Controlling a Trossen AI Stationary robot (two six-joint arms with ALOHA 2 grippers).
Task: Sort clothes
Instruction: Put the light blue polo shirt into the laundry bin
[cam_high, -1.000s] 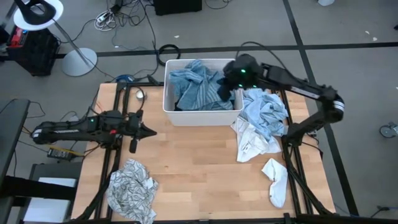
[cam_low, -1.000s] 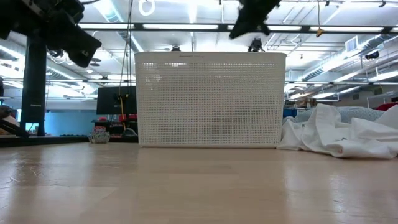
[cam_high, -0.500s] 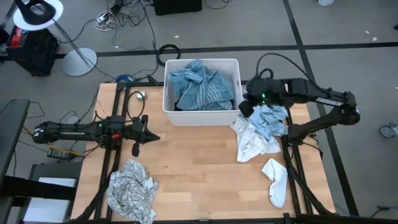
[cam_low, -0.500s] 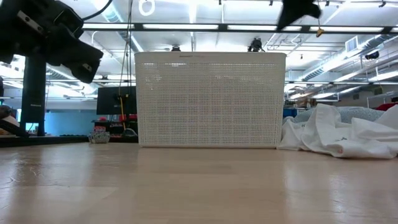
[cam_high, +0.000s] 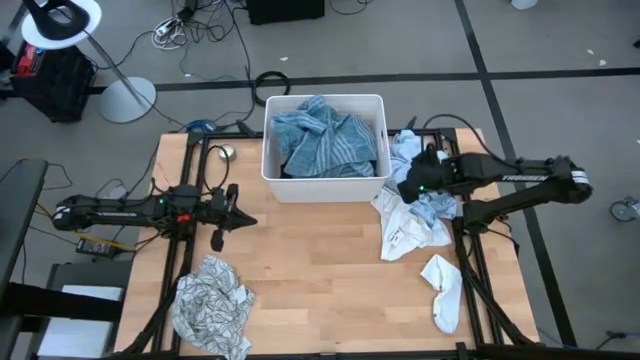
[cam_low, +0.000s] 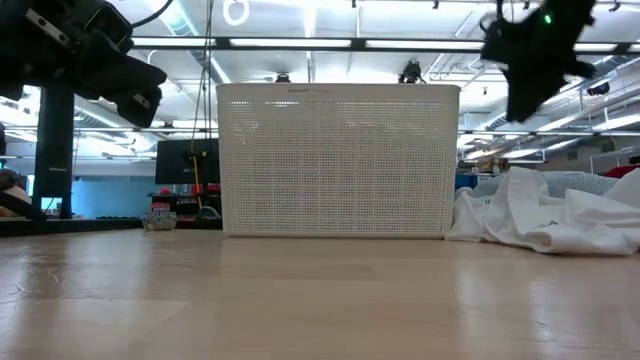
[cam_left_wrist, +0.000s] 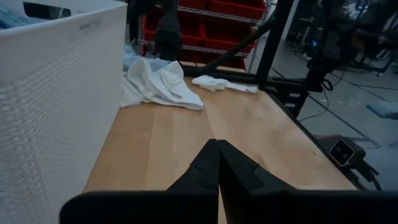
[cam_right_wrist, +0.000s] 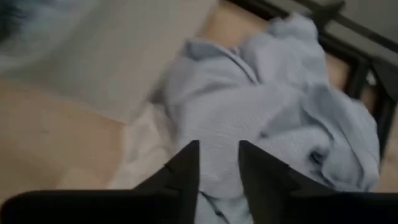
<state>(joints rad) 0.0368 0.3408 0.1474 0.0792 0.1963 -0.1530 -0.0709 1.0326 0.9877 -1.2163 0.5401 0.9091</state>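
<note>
Right gripper (cam_high: 408, 186) hangs over the light-blue shirt (cam_high: 425, 180) on the table's right side, just beside the white tub (cam_high: 323, 184). Its fingers (cam_right_wrist: 186, 171) stand apart with a gap, empty, nothing between them; the shirt lies below. Left gripper (cam_high: 243, 219) sits clenched over bare wood on the left of the table (cam_high: 310, 270), fingers (cam_left_wrist: 208, 168) pressed together, holding nothing. Tub holds teal striped shirts (cam_high: 325, 135). White shirt (cam_high: 405, 230) lies spread under and beside the blue one, touching it. White sock (cam_high: 443, 290) near the front right corner, apart from the pile. Patterned white-grey top (cam_high: 210, 305) crumpled at the front left corner.
</note>
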